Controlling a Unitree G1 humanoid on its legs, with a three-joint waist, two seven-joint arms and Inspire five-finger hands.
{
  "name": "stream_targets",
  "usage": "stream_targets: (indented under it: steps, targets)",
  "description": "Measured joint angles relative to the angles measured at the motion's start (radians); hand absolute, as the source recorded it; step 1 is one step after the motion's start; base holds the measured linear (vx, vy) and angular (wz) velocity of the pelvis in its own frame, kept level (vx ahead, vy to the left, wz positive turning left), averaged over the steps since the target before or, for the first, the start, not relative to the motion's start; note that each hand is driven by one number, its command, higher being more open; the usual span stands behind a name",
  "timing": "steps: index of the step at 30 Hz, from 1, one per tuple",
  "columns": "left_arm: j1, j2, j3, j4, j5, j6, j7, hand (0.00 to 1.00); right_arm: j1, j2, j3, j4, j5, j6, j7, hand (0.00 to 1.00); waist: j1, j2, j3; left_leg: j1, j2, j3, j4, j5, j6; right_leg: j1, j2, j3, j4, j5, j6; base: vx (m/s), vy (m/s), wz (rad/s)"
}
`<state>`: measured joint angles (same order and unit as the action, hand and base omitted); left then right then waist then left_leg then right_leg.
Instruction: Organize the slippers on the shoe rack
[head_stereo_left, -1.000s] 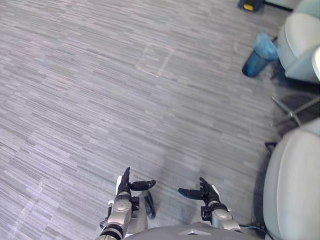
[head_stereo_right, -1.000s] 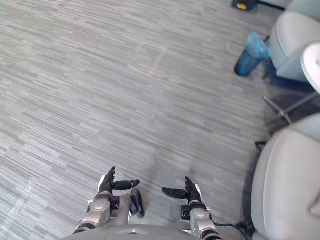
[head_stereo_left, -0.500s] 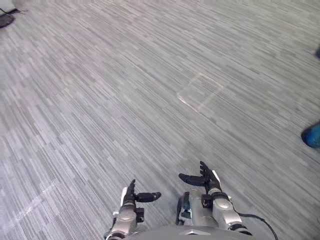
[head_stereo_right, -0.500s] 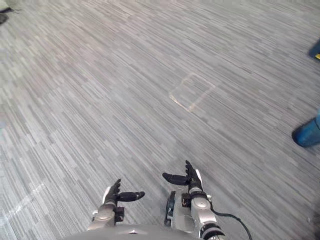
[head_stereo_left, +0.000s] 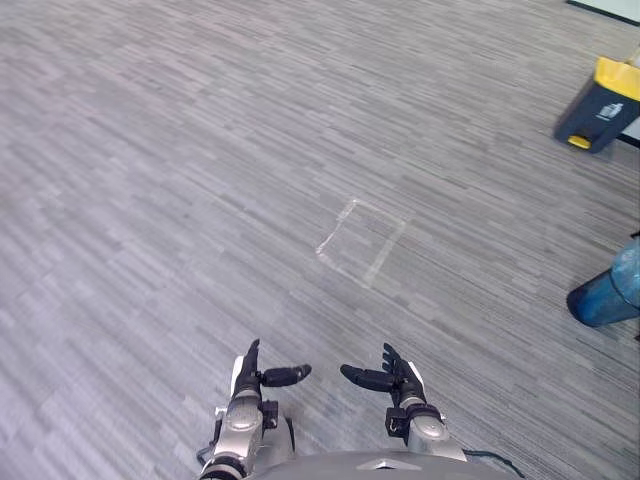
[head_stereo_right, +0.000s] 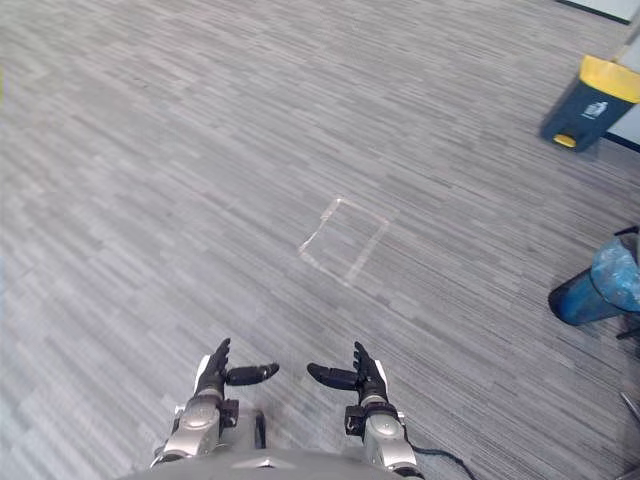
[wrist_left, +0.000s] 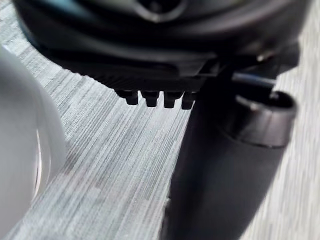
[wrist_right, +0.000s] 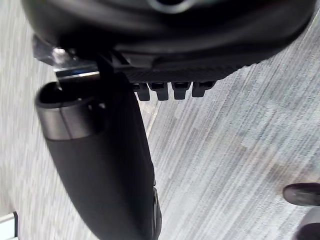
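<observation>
1. Nearest the camera, the robot's left hand (head_stereo_left: 247, 374) and right hand (head_stereo_left: 399, 378) hover side by side above the floor (head_stereo_left: 150, 200). They are apart, with the palms turned toward one another.
2. Both hands are spread wide. The fingers are straight and point away from the robot, and the thumbs reach inward toward each other across the gap. Neither hand has hold of anything.
3. The left wrist view looks along that hand's own fingers (wrist_left: 155, 98), lined up in a row above the carpet, with the thumb (wrist_left: 225, 165) standing out beside them and nothing between. The right wrist view shows the same: a row of straight fingers (wrist_right: 172, 90), an outstretched thumb (wrist_right: 100, 165), and carpet beyond.
4. The floor is grey carpet with fine streaks of lighter and darker grey.
5. Farther out, ahead of the hands, a square outline of pale tape (head_stereo_left: 362, 242) lies flat on the carpet.
6. At the right edge stands a blue container (head_stereo_left: 608, 295), well apart from the tape.
7. Farthest off, at the upper right, is a dark blue box with a yellow top (head_stereo_left: 600, 105).
8. Where the slippers and the shoe rack are cannot be told from these views.
</observation>
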<state>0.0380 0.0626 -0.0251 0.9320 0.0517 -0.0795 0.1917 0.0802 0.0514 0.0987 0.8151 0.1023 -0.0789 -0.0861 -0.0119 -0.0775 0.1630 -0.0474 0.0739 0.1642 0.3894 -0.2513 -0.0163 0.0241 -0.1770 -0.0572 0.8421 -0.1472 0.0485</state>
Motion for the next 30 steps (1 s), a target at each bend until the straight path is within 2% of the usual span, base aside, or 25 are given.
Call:
stream_targets:
  steps: [1,2,5,6,7,8,9,10,11,12,13,14,15,16,17,18,19,20,21,22,24,26,27,28,30]
  targets:
    - [-0.005,0.005,-0.011,0.015,0.000,0.003,0.001,1.00,-0.010,-0.007,0.002,0.023,0.000,0.000,0.003,1.00,-0.007,0.013,0.008,0.095,0.008,0.007,-0.074,-0.002,0.003,-0.051,-0.010,-0.077,0.096,-0.063,-0.054,0.54,0.077,-0.62]
    - [-0.005,0.007,-0.011,0.018,0.000,0.004,0.007,1.00,-0.016,-0.017,0.007,0.026,-0.003,0.000,0.013,1.00,-0.016,0.053,0.021,0.186,0.051,0.026,-0.150,-0.002,0.003,-0.140,0.036,-0.157,0.113,-0.135,-0.088,0.64,0.071,-0.51]
    - [-0.010,0.020,-0.011,0.022,-0.001,0.004,0.008,1.00,-0.040,-0.021,0.012,0.027,-0.004,-0.003,0.018,1.00,-0.023,0.064,0.028,0.236,0.086,0.063,-0.169,-0.002,0.003,-0.276,0.078,-0.250,0.016,-0.166,-0.097,0.51,-0.052,-0.31]
    - [-0.011,0.022,-0.010,0.033,-0.001,0.004,0.009,1.00,-0.052,-0.021,0.012,0.026,-0.005,-0.009,0.018,1.00,-0.025,0.061,0.030,0.268,0.095,0.083,-0.176,-0.002,0.002,-0.336,0.093,-0.300,-0.102,-0.160,-0.096,0.45,-0.113,-0.33]
    - [-0.007,0.021,-0.009,0.044,-0.001,0.005,0.009,1.00,-0.060,-0.022,0.017,0.025,-0.005,-0.015,0.019,1.00,-0.030,0.054,0.031,0.309,0.095,0.096,-0.187,-0.005,-0.004,-0.368,0.109,-0.334,-0.269,-0.109,-0.086,0.76,-0.179,-0.28]
    - [0.006,0.020,-0.005,0.060,0.000,0.007,0.005,1.00,-0.064,-0.027,0.026,0.038,-0.004,-0.018,0.019,1.00,-0.048,0.044,0.031,0.362,0.090,0.099,-0.188,-0.028,-0.044,-0.340,0.139,-0.351,-0.441,0.095,-0.197,0.78,-0.150,-0.32]
    - [0.001,0.008,-0.007,0.069,0.000,0.009,0.000,1.00,-0.088,-0.034,0.025,0.056,-0.007,-0.016,0.019,1.00,-0.041,0.069,0.033,0.364,0.108,0.088,-0.187,-0.037,-0.046,-0.328,0.168,-0.343,-0.446,0.094,-0.196,0.73,-0.132,-0.35]
    - [-0.015,0.002,-0.008,0.072,0.000,0.005,-0.006,1.00,-0.125,-0.034,0.014,0.075,-0.015,-0.012,0.015,1.00,-0.039,0.058,0.046,0.354,0.065,0.040,-0.215,-0.044,-0.054,-0.332,0.162,-0.313,-0.435,0.074,-0.202,0.45,-0.056,-0.51]
    - [-0.022,-0.010,-0.013,0.074,0.001,0.005,-0.009,1.00,-0.147,-0.036,-0.009,0.095,-0.021,-0.010,0.013,1.00,-0.043,0.049,0.055,0.349,0.020,0.006,-0.253,-0.029,-0.043,-0.330,0.149,-0.286,-0.403,0.059,-0.208,0.25,-0.038,-0.34]
    - [-0.022,-0.015,-0.013,0.074,0.001,0.005,-0.010,1.00,-0.145,-0.038,-0.015,0.095,-0.021,-0.009,0.013,1.00,-0.045,0.049,0.055,0.346,0.011,0.003,-0.258,-0.017,-0.043,-0.324,0.144,-0.286,-0.395,0.052,-0.211,0.30,-0.054,-0.01]
    - [-0.016,-0.035,-0.010,0.072,0.002,0.000,-0.014,1.00,-0.108,-0.041,-0.039,0.082,-0.021,-0.009,0.010,1.00,-0.049,0.049,0.049,0.330,0.004,-0.001,-0.180,0.073,-0.044,-0.256,0.139,-0.297,-0.388,-0.008,-0.195,0.31,-0.115,0.26]
    - [-0.003,-0.045,0.006,0.064,0.007,-0.003,-0.017,1.00,-0.066,-0.040,-0.035,0.068,-0.021,-0.008,0.011,1.00,-0.048,0.046,0.032,0.280,0.017,-0.022,-0.006,0.069,-0.062,-0.196,0.147,-0.302,-0.428,-0.068,-0.164,0.33,-0.141,0.28]
    - [-0.004,-0.051,0.016,0.056,0.009,-0.003,-0.016,1.00,-0.057,-0.040,-0.032,0.060,-0.021,-0.009,0.011,1.00,-0.049,0.049,0.031,0.240,0.036,-0.033,0.103,0.070,-0.076,-0.172,0.160,-0.305,-0.444,-0.075,-0.152,0.26,-0.127,0.11]
    - [-0.003,-0.058,0.035,0.036,0.011,-0.003,-0.015,1.00,-0.049,-0.043,-0.029,0.045,-0.021,-0.004,0.012,1.00,-0.048,0.065,0.032,0.164,0.071,-0.047,0.277,0.105,-0.121,-0.138,0.186,-0.305,-0.480,-0.075,-0.152,0.25,-0.083,-0.11]
    - [0.011,-0.075,0.062,0.007,0.012,-0.004,-0.015,1.00,-0.042,-0.045,-0.027,0.024,-0.021,-0.001,0.010,1.00,-0.044,0.101,0.034,0.033,0.136,-0.076,0.556,0.138,-0.187,-0.083,0.236,-0.298,-0.529,-0.074,-0.151,0.42,-0.036,-0.53]
    - [0.018,-0.084,0.094,-0.029,0.012,-0.001,-0.015,1.00,-0.043,-0.033,-0.017,0.024,-0.020,0.006,0.009,1.00,-0.031,0.113,0.033,-0.077,0.189,-0.059,0.765,0.123,-0.184,-0.017,0.273,-0.259,-0.562,-0.081,-0.174,0.44,-0.002,-0.64]
    - [0.018,-0.082,0.099,-0.036,0.011,-0.001,-0.013,1.00,-0.043,-0.028,-0.014,0.024,-0.021,0.008,0.009,1.00,-0.022,0.110,0.034,-0.092,0.194,-0.051,0.785,0.113,-0.180,0.001,0.277,-0.242,-0.570,-0.084,-0.178,0.40,0.039,-0.90]
    - [0.018,-0.075,0.112,-0.048,0.011,-0.002,-0.011,1.00,-0.042,-0.015,-0.006,0.025,-0.021,0.015,0.009,1.00,-0.009,0.097,0.035,-0.124,0.200,-0.022,0.785,0.087,-0.156,0.048,0.278,-0.204,-0.598,-0.085,-0.179,0.33,0.042,-1.00]
    - [0.016,-0.068,0.121,-0.062,0.010,-0.004,-0.007,1.00,-0.046,-0.003,0.003,0.025,-0.021,0.016,0.009,1.00,0.006,0.084,0.034,-0.169,0.199,0.014,0.703,0.037,-0.119,0.105,0.272,-0.148,-0.643,-0.075,-0.164,0.43,0.063,-1.15]
    - [0.014,-0.068,0.126,-0.068,0.008,-0.007,-0.004,1.00,-0.053,0.001,0.004,0.028,-0.021,0.016,0.010,1.00,0.012,0.080,0.035,-0.184,0.192,0.025,0.622,0.013,-0.101,0.126,0.264,-0.119,-0.658,-0.071,-0.158,0.51,0.114,-1.15]
    - [0.008,-0.066,0.129,-0.074,0.003,-0.009,0.001,1.00,-0.083,0.006,0.001,0.047,-0.021,0.017,0.008,1.00,0.015,0.066,0.047,-0.211,0.129,-0.010,0.338,-0.007,-0.075,0.164,0.225,-0.059,-0.673,-0.073,-0.127,0.45,0.194,-0.95]
    - [0.001,-0.069,0.125,-0.070,-0.003,-0.009,0.005,1.00,-0.091,-0.003,-0.001,0.053,-0.022,0.017,-0.006,1.00,0.018,0.067,0.051,-0.216,0.065,-0.100,0.063,0.070,-0.062,0.198,0.190,-0.025,-0.673,-0.091,-0.075,0.42,0.263,-0.82]
    - [0.000,-0.070,0.108,-0.058,-0.008,-0.010,0.008,1.00,-0.087,-0.019,-0.002,0.065,-0.023,0.016,-0.011,1.00,0.022,0.082,0.045,-0.199,0.051,-0.140,-0.017,0.222,-0.058,0.226,0.184,-0.008,-0.671,-0.116,-0.033,0.46,0.258,-0.47]
    - [-0.019,-0.048,0.090,-0.038,-0.011,-0.012,0.011,1.00,-0.087,-0.011,-0.004,0.081,-0.023,0.019,-0.014,1.00,0.017,0.046,0.039,-0.187,0.023,-0.128,-0.017,0.218,-0.043,0.230,0.147,-0.010,-0.666,-0.116,-0.019,0.53,0.301,-0.26]
    - [-0.024,-0.028,0.058,-0.031,-0.012,-0.017,0.013,1.00,-0.085,-0.010,-0.022,0.096,-0.023,0.020,-0.012,1.00,0.012,0.036,0.034,-0.184,0.002,-0.126,-0.009,0.184,-0.022,0.228,0.123,-0.012,-0.657,-0.069,0.000,0.38,0.241,0.15]
